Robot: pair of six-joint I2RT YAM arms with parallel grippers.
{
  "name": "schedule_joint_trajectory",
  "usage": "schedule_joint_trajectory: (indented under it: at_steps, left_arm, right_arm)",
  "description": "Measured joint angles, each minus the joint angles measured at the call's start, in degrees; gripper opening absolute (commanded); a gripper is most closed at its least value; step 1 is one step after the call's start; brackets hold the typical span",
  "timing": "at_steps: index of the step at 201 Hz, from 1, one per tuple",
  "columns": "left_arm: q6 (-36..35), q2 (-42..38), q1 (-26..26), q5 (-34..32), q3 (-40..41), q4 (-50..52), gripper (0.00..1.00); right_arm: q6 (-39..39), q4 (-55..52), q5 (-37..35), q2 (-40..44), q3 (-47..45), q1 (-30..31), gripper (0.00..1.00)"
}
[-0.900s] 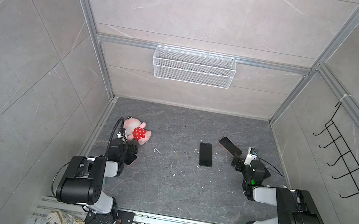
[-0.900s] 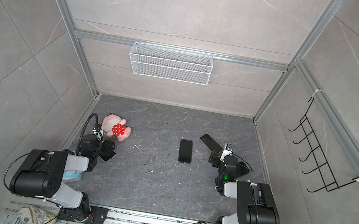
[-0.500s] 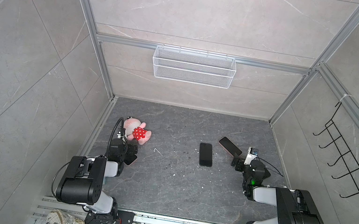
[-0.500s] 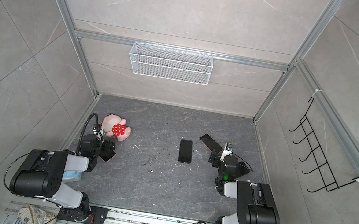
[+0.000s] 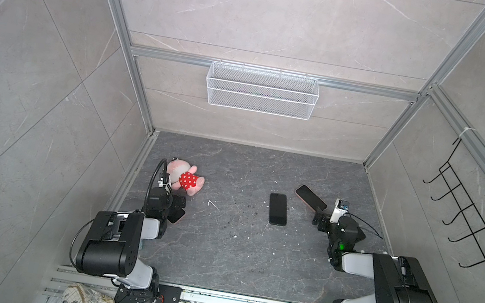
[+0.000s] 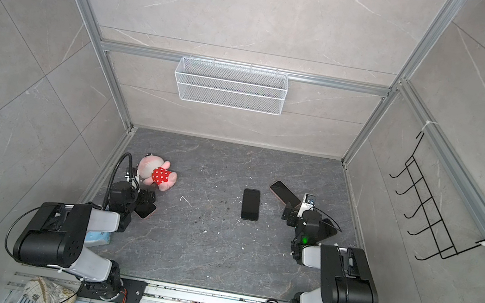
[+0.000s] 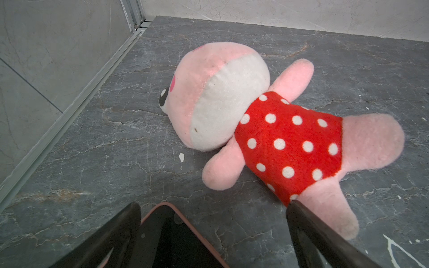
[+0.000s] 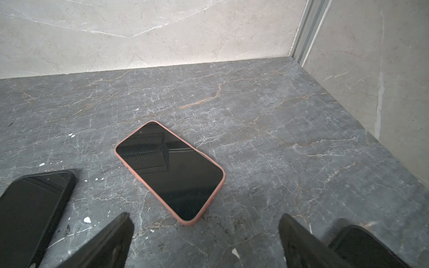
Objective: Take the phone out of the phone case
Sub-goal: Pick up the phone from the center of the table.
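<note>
While the left end effector (image 7: 213, 204) and right end effector (image 8: 205, 217) gape empty, the pink-cased phone (image 8: 169, 170) lies diagonal, top seemingly back-left.

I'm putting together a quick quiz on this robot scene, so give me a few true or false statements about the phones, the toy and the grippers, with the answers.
1. The right gripper stands open with nothing between its jaws. True.
2. The pink-cased phone lies screen up on the table. True.
3. The plush toy wears a blue striped dress. False: its dress is red with white dots.
4. The left gripper is clamped on the black phone. False: that phone lies free in the middle of the table, and the left gripper is open.
5. The wire basket hangs on the back wall. True.
</note>
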State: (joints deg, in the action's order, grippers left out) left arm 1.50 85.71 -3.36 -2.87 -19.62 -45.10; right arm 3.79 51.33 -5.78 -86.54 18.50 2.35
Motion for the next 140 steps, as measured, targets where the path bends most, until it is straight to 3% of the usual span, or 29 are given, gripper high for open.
schedule_joint_trajectory:
  at_steps: [49, 70, 96, 119, 140]
  left_arm:
    - [-0.4, -1.8, 1.3, -1.2, -0.1, 2.0, 0.98]
    - [0.6, -10.1, 3.5, -3.7, -1.6, 11.9, 0.98]
    - [6.6, -24.5, 6.0, -4.0, -7.3, 27.5, 0.99]
    - [13.2, -36.1, 12.2, -3.4, -11.0, 37.2, 1.00]
    - [18.6, -39.6, 18.6, 0.4, -13.3, 45.2, 1.00]
  right_arm:
    - [-0.9, -5.6, -4.5, 3.6, 1.6, 2.9, 1.00]
    - [-0.8, -15.1, -9.0, 11.6, 5.0, 7.9, 1.00]
    - [3.3, -34.1, -11.0, 21.8, 14.1, 12.6, 1.00]
    - [8.8, -49.4, -7.8, 26.6, 22.8, 15.2, 1.00]
    - [13.2, -59.7, -3.5, 28.1, 27.6, 18.3, 1.00]
